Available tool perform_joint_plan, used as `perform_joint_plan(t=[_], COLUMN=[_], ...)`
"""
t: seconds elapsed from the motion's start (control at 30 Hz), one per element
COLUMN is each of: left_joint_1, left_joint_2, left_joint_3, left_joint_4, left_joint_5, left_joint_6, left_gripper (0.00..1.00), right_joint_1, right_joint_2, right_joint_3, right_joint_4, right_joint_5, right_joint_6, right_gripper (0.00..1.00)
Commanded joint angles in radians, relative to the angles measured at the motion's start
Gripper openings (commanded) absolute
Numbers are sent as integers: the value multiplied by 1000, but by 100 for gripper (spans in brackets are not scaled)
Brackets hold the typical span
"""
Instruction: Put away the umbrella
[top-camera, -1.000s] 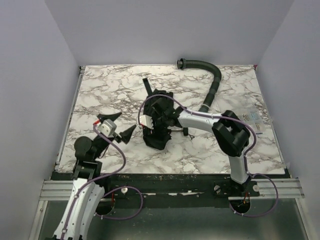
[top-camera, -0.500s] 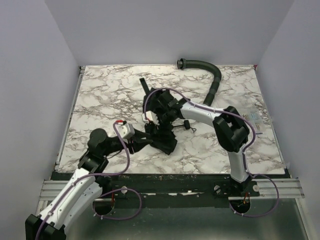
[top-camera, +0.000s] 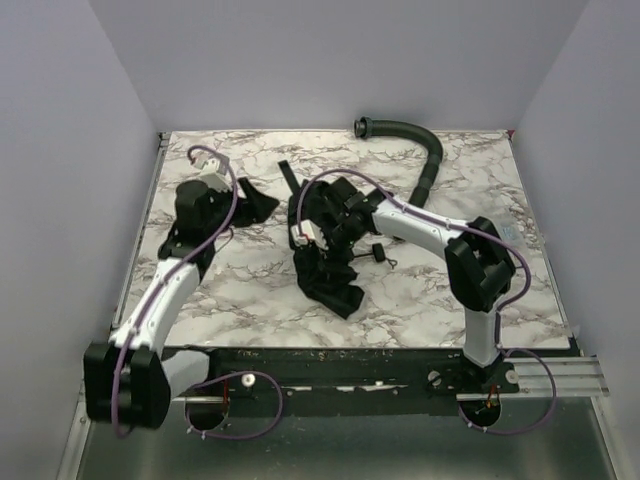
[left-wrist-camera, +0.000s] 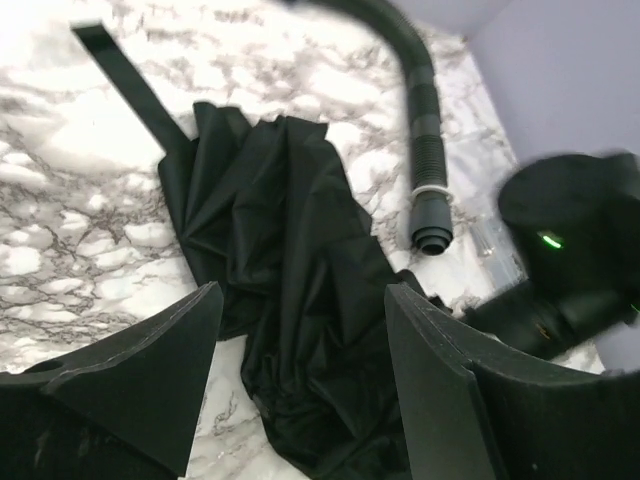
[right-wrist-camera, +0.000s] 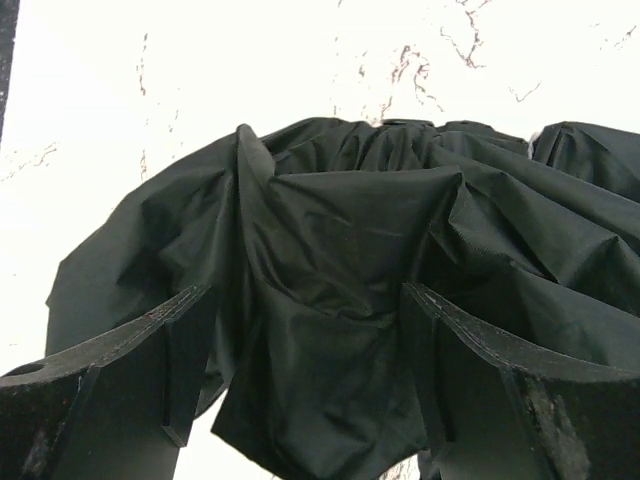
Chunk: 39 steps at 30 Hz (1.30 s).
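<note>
The umbrella (top-camera: 328, 275) lies as a crumpled black heap of fabric near the middle of the worktop (top-camera: 230, 290), with a narrow black strap (top-camera: 290, 175) running out from its far end.

The right arm rises from its base at the near right edge, bends at the elbow and reaches left across the worktop, so the right gripper (top-camera: 320, 240) hangs over the far part of the heap. In the right wrist view this gripper (right-wrist-camera: 305, 300) has its fingers (right-wrist-camera: 150, 370) wide apart, with folds of the umbrella (right-wrist-camera: 350, 210) bunched below and between them. Whether they touch the cloth cannot be told.

The left arm stretches from the near left corner towards the far left of the worktop. The left gripper (top-camera: 252, 203) sits left of the umbrella and apart from it. Its wrist view shows the fingers (left-wrist-camera: 150, 370) spread with nothing between them, looking across at the fabric (left-wrist-camera: 290, 260).

A ribbed black hose (top-camera: 425, 165) curves along the far right. The worktop is white marble with grey veins, closed in by plain pale walls (top-camera: 330, 60).
</note>
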Motion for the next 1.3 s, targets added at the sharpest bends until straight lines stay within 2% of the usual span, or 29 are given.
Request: perform_joint_plan(t=[0.0, 0.1, 0.33, 0.43, 0.63, 0.83, 1.0, 1.27], left_joint_1=[28, 28, 7, -8, -51, -89, -106, -131], left_joint_2=[370, 567, 803, 865, 919, 999, 1012, 935], left_joint_3=[216, 369, 545, 585, 620, 740, 734, 555], left_joint_4=[-110, -193, -271, -276, -263, -412, -447, -280], left_joint_5=[154, 169, 124, 87, -22, -174, -255, -377], left_joint_6=[-60, -38, -34, -60, -90, -74, -79, -178], left_gripper=[67, 59, 51, 49, 49, 50, 47, 43], right_joint_1=[0, -1, -1, 2, 7, 7, 7, 7], right_joint_2=[-28, -27, -58, -44, -30, -32, -32, -31], right_joint_3=[-48, -99, -209, -231, -265, -255, -263, -307], right_joint_4=[-45, 3, 141, 157, 177, 161, 165, 169], right_joint_5=[-37, -17, 28, 25, 34, 13, 6, -5], right_joint_6=[-59, -54, -16, -14, -28, -41, -31, -19], right_gripper=[80, 78, 70, 64, 66, 66, 66, 66])
